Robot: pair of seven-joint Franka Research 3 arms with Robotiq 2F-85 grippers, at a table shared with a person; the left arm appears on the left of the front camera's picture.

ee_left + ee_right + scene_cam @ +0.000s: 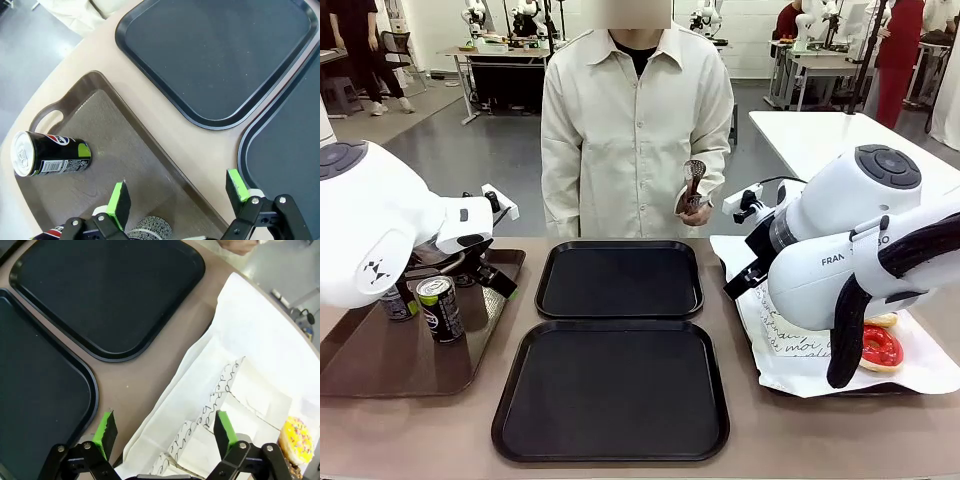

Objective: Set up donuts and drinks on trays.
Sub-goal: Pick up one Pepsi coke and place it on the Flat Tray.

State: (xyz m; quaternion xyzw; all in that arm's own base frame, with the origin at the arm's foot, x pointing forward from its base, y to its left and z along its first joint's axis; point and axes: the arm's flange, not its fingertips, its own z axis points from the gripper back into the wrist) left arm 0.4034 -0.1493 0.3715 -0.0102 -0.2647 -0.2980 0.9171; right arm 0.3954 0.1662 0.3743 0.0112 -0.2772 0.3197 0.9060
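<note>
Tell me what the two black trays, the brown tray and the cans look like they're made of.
Black trays: likely hard plastic, matte, moulded raised rims. Brown tray: probably plastic too, glossier, textured floor, moulded handle slot. Cans: metal, probably aluminium, shiny silver tops.

Cans (440, 307) left, trays (620, 282) centre, donuts (880, 350) right.

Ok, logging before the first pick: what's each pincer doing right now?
Left pincer: open, holding nothing.
Right pincer: open, holding nothing.
</note>
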